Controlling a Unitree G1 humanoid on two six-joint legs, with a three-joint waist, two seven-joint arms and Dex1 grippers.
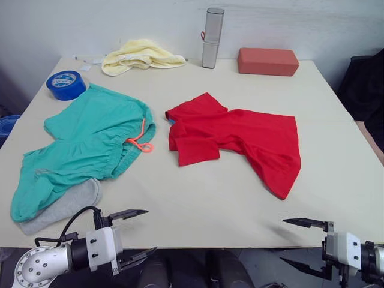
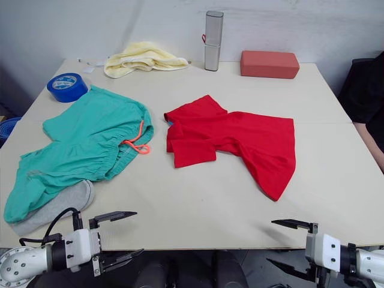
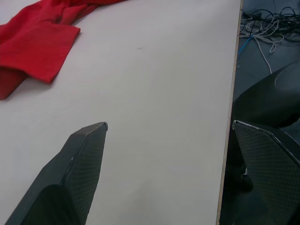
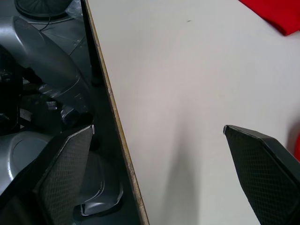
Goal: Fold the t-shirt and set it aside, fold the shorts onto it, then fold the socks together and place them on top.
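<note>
Still nothing folded: crumpled plain red cotton t-shirt (image 1: 240,137) lies mid-table, so my left gripper (image 1: 135,233) and right gripper (image 1: 296,241) hang wide open, empty, at the near edge.

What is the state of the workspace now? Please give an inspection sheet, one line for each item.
Surface: pale table, near part bare.
Job's things: red t-shirt crumpled at centre; teal shorts on the left, spread out; grey socks partly under the shorts' near edge.
Clutter: yellow towel, blue tape roll, grey case standing upright, red-brown block, all along the far side.
Grippers: left gripper and right gripper at the near edge, fingers open, holding nothing.
Cables: loose cables on the floor in the left wrist view.
Surroundings: white wall behind.
</note>
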